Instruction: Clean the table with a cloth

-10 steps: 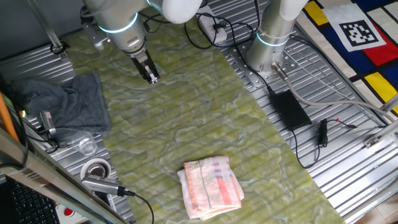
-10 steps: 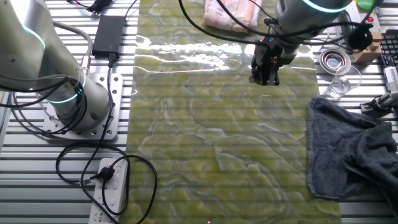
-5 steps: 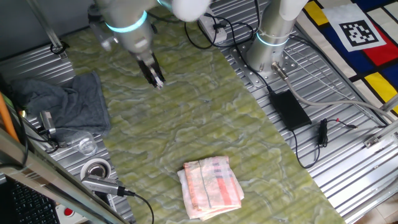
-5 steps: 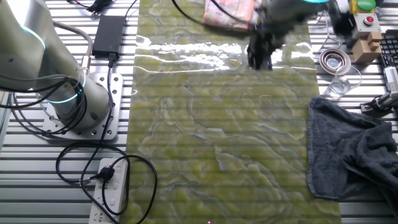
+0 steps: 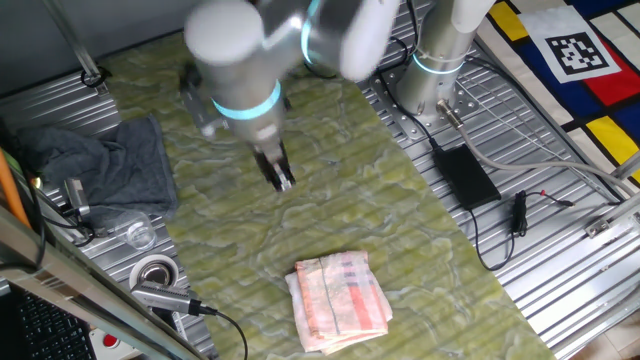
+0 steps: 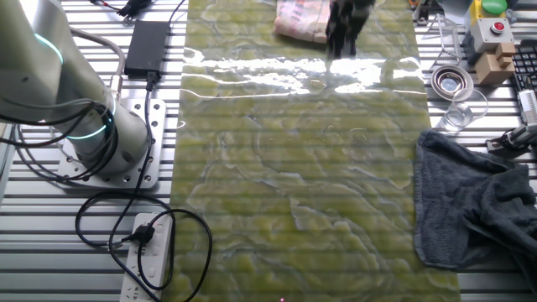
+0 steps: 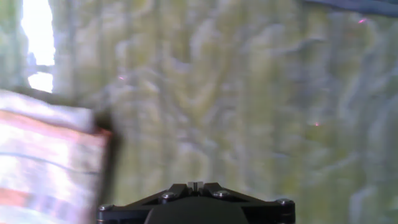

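Dark grey cloth (image 5: 105,165) crumpled beside clear glass (image 5: 139,234); tape roll (image 5: 153,272) nearby; black power adapter (image 5: 465,176); white power strip (image 6: 149,250).

- The Flexiv Rizon arm (image 5: 250,60) reaches in from the upper part of one fixed view, its outline smeared by motion blur.
- Its wrist points down, and the gripper (image 5: 281,180) hangs from it with fingers close together.
- In the hand view the gripper's dark fingers show; fingertips meet at the bottom centre.
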